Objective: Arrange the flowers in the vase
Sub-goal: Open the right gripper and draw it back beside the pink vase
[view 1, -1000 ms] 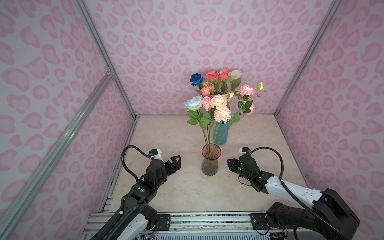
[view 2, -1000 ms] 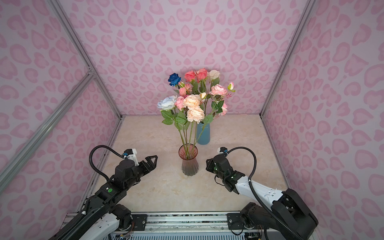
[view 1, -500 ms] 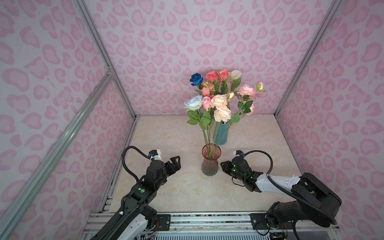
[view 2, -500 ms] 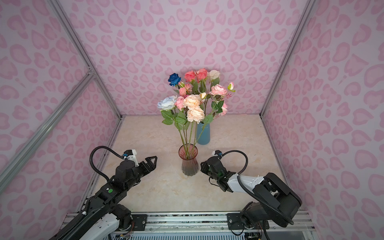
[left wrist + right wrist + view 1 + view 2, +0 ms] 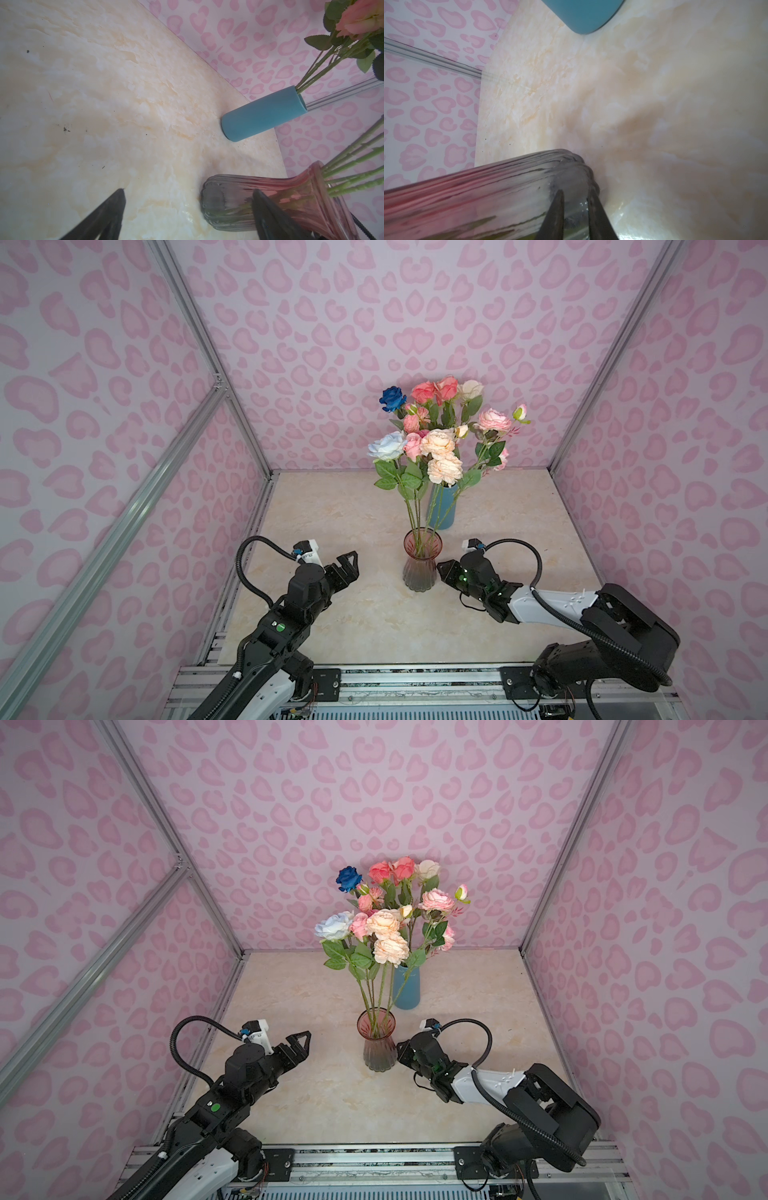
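A ribbed pink glass vase (image 5: 420,562) (image 5: 376,1048) stands mid-table and holds several flowers (image 5: 438,444) (image 5: 382,923): pale blue, pink and peach blooms on long green stems (image 5: 353,164). My left gripper (image 5: 351,567) (image 5: 305,1042) (image 5: 189,190) is open and empty, a hand's width left of the vase (image 5: 239,195). My right gripper (image 5: 439,567) (image 5: 400,1050) (image 5: 576,192) is low on the vase's right, its jaws nearly shut with a narrow empty gap. Its tips point at the vase's lower wall (image 5: 488,197). Whether they touch it I cannot tell.
A blue cylinder vase (image 5: 442,510) (image 5: 407,990) (image 5: 264,114) (image 5: 587,16) stands just behind the pink one. It holds more flowers (image 5: 424,391): deep blue, coral, cream and pink. Pink patterned walls (image 5: 374,344) close in the marble table (image 5: 332,510) on three sides.
My right gripper has slid left along the table, from a short way off the vase to right beside its lower wall. The left arm has not moved.
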Controlling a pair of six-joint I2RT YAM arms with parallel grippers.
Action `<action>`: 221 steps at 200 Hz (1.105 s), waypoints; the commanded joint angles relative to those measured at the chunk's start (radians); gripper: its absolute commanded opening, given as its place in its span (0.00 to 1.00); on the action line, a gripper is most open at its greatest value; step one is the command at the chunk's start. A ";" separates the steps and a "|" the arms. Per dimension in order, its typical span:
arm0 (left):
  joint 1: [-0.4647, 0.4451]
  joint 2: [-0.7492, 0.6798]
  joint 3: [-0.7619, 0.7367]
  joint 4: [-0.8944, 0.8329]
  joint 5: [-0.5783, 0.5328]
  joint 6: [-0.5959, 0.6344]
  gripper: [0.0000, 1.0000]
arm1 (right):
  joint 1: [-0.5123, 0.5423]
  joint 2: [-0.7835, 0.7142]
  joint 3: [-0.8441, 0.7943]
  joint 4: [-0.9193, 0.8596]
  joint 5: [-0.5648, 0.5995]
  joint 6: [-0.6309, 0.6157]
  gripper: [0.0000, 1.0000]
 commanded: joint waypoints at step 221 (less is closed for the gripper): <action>0.001 0.023 0.018 -0.009 -0.013 0.023 0.96 | 0.033 0.084 0.046 0.048 -0.031 -0.002 0.22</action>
